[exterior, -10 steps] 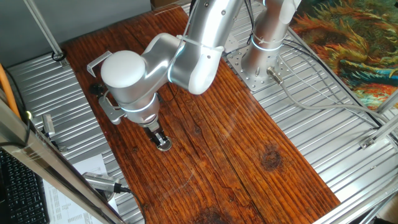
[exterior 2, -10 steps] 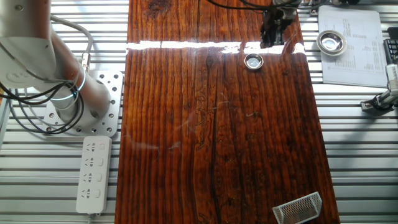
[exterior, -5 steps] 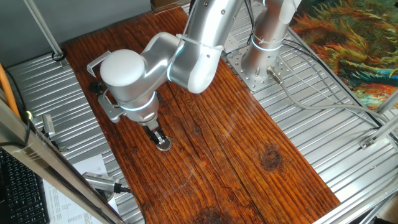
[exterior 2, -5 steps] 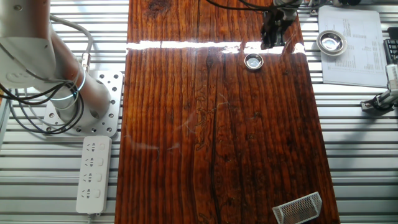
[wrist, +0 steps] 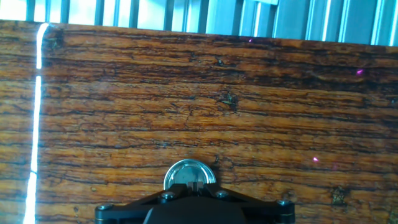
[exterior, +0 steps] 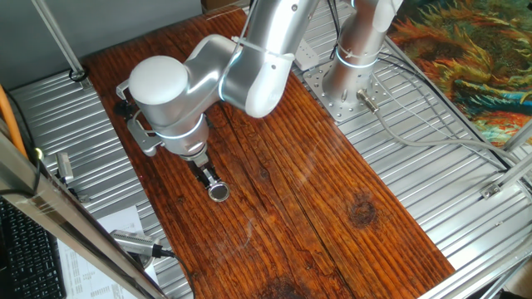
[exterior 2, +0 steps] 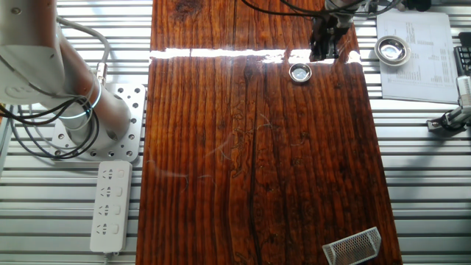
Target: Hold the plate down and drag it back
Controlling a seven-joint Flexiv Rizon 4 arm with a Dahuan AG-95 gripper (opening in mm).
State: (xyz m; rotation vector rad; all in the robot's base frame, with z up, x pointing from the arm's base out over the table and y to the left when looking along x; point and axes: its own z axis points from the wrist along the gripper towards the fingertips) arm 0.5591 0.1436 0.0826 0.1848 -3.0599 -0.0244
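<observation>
The wooden board [exterior: 274,191] takes up most of the table, a smooth face (glossy enough to throw glare) suited to sliding. The gripper [exterior: 208,176] stands over the board, tip angled down, probably so it can press rather than grasp; whether its fingers are parted I cannot tell. The plate [exterior: 219,192] lies flat on the board well below that tip, apparently untouched.

Gripper [exterior: 205,175] poised well above the plate [exterior: 219,192] on the wooden board [exterior: 332,208], fingers together
</observation>
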